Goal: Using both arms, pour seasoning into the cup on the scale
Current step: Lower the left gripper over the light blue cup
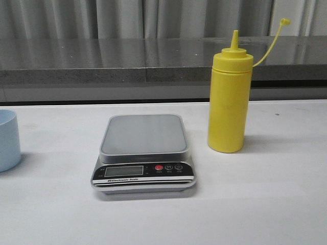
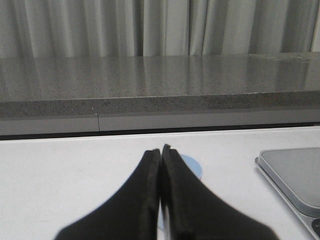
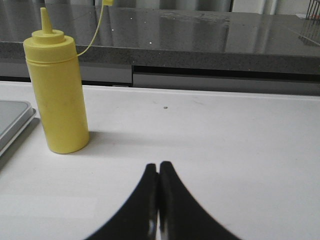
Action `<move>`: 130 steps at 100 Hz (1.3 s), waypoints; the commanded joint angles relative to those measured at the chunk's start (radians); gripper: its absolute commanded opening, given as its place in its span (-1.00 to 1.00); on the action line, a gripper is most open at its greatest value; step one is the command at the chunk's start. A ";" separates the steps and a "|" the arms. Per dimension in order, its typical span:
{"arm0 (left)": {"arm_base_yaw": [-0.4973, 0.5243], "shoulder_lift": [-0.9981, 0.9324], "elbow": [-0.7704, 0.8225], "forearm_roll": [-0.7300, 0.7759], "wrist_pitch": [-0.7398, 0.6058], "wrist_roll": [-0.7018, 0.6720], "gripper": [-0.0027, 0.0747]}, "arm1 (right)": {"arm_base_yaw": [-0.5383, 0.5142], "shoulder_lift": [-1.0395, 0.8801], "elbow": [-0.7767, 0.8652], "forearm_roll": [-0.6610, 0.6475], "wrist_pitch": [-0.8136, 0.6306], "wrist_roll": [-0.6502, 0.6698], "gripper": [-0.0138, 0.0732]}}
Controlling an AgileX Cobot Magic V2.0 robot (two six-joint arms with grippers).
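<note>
The scale (image 1: 143, 154) sits in the middle of the white counter (image 1: 265, 204), its black panel with the display and red button (image 1: 159, 167) turned toward the near edge, and its silver platform bare. Just beside it, toward the right edge and a little nearer the far edge, the bottle (image 1: 230, 99) stands upright, nozzle uncovered, its thin tethered cap (image 1: 285, 21) arching up and off to the right. The cup (image 1: 8, 140) stands at the left edge, well apart from the scale and only partly in the front view.

Neither arm shows in the front view. From the left wrist, the left pincer (image 2: 160, 149) has its two dark fingers pressed together with nothing between them; a sliver of the cup's pale blue peeks out just behind the tips, and a corner of the scale's platform lies off to one side. From the right wrist, the right pincer (image 3: 158, 165) is likewise closed tight on nothing, well above bare counter, with the bottle standing apart from it beside the scale's edge.
</note>
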 commanded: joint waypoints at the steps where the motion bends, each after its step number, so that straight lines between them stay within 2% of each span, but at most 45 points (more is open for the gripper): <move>1: 0.003 0.020 -0.076 -0.022 -0.019 -0.007 -0.98 | -0.005 -0.020 -0.022 -0.013 -0.083 -0.002 -0.84; 28: 0.003 0.287 -0.309 -0.022 0.091 -0.007 -0.98 | -0.005 -0.020 -0.022 -0.013 -0.083 -0.002 -0.84; 60: 0.003 0.700 -0.638 -0.025 0.397 -0.007 -0.98 | -0.005 -0.020 -0.022 -0.013 -0.083 -0.002 -0.84; 71: 0.003 0.819 -0.714 -0.036 0.451 -0.007 -0.98 | -0.005 -0.020 -0.022 -0.013 -0.083 -0.002 -0.84; 95: 0.003 1.025 -0.826 -0.036 0.450 -0.007 -0.98 | -0.005 -0.020 -0.022 -0.013 -0.083 -0.002 -0.84; 119: 0.003 1.163 -0.866 -0.042 0.435 -0.007 -0.97 | -0.005 -0.020 -0.022 -0.013 -0.083 -0.002 -0.84; 126: 0.003 1.191 -0.866 -0.042 0.430 -0.007 -0.88 | -0.005 -0.020 -0.022 -0.013 -0.083 -0.002 -0.84; 130: 0.003 1.204 -0.866 -0.042 0.428 -0.007 -0.76 | -0.005 -0.020 -0.022 -0.013 -0.083 -0.002 -0.84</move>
